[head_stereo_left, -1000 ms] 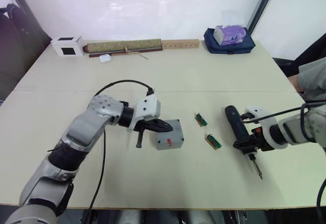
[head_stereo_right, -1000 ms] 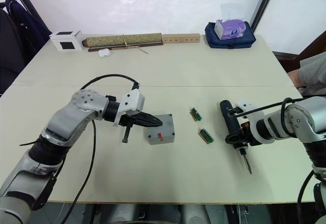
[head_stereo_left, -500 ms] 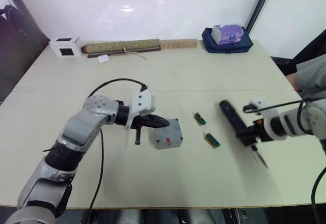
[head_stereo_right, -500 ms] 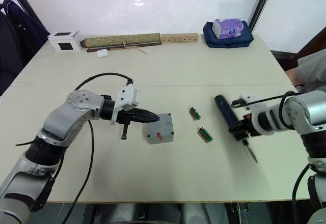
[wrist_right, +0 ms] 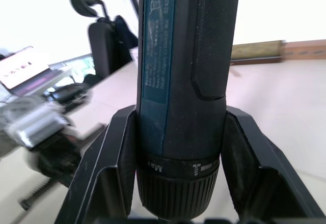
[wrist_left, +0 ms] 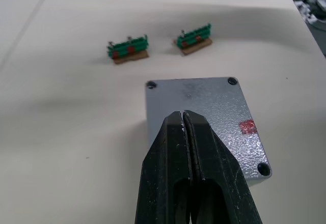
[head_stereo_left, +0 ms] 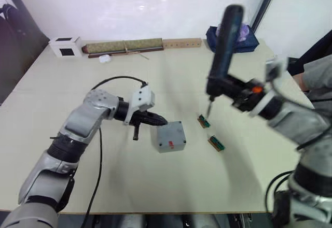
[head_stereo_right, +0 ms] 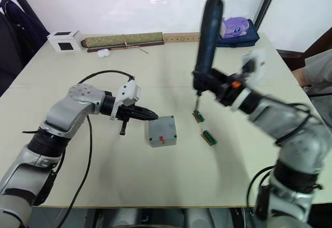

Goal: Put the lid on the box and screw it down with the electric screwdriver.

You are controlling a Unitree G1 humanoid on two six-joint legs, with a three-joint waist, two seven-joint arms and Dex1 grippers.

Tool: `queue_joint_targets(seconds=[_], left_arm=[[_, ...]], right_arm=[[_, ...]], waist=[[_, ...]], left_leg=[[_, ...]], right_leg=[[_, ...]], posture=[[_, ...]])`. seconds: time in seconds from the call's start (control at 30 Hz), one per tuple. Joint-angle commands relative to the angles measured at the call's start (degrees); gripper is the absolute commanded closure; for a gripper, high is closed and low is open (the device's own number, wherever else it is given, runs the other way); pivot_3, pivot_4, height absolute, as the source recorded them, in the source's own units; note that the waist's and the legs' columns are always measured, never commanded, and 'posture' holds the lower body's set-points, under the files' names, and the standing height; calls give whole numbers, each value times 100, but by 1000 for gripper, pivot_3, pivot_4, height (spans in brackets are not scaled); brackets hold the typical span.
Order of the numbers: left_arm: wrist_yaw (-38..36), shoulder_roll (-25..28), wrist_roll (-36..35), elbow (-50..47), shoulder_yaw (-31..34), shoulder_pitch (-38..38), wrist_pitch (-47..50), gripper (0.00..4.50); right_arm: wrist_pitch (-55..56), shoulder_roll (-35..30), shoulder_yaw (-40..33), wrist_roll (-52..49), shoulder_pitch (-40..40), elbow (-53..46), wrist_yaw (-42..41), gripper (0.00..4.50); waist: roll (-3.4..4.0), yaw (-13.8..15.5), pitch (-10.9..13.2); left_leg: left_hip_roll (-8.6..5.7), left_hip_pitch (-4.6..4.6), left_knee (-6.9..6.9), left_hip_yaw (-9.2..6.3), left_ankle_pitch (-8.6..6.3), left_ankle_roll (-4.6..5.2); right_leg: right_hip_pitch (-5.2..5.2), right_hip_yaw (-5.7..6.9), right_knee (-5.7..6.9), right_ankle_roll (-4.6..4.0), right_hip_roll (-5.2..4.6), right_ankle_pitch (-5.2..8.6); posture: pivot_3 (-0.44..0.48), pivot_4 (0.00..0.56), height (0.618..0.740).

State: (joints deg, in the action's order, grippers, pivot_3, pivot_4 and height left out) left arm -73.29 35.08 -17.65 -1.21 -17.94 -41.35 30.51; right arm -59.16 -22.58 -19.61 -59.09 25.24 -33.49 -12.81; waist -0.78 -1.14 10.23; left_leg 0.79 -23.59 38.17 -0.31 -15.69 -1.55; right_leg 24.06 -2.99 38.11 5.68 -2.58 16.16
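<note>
Fingers of the right gripper (wrist_right: 175,183) are clamping the electric screwdriver (head_stereo_left: 224,49), holding it upright above the table (head_stereo_left: 171,77), bit down. Left gripper (wrist_left: 186,124), pinched closed, is hovering over the lid (wrist_left: 214,117) sitting on the box (head_stereo_left: 169,137).

My right gripper (wrist_right: 178,183) holds the dark electric screwdriver (head_stereo_right: 206,41) upright, bit down, while the grey lid (wrist_left: 204,117), red-marked, sits on the box (head_stereo_right: 162,132).
</note>
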Motion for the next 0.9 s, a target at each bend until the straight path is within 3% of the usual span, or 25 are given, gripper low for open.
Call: queue_joint_targets(seconds=[0.03, 0.33, 0.9], left_arm=[[12, -23, 151, -16, -36, -175, -159, 4500], [-88, 21, 422, -169, -320, -13, -255, 4500], [-178, 180, 711, -257, -475, 242, -413, 4500]], right_arm=[[1437, 497, 738, 1153, -234, -777, 190, 2763], [2486, 861, 2134, 2443, -658, -459, -104, 2763], [3597, 1041, 2627, 3609, -1128, 308, -467, 2763]], waist=[[-2, 9, -1], [-1, 11, -2], [-1, 9, -2]], left_leg=[[-3, -1, 1, -1, 0, 0], [-6, 1, 3, -1, 1, -2], [-6, 10, 3, -1, 1, -2]], right_leg=[[0, 1, 0, 0, -1, 0], [-1, 2, 1, 0, -2, 0], [-11, 2, 0, -1, 0, 0]], posture=[[0, 150, 740], [0, 150, 740], [0, 150, 740]])
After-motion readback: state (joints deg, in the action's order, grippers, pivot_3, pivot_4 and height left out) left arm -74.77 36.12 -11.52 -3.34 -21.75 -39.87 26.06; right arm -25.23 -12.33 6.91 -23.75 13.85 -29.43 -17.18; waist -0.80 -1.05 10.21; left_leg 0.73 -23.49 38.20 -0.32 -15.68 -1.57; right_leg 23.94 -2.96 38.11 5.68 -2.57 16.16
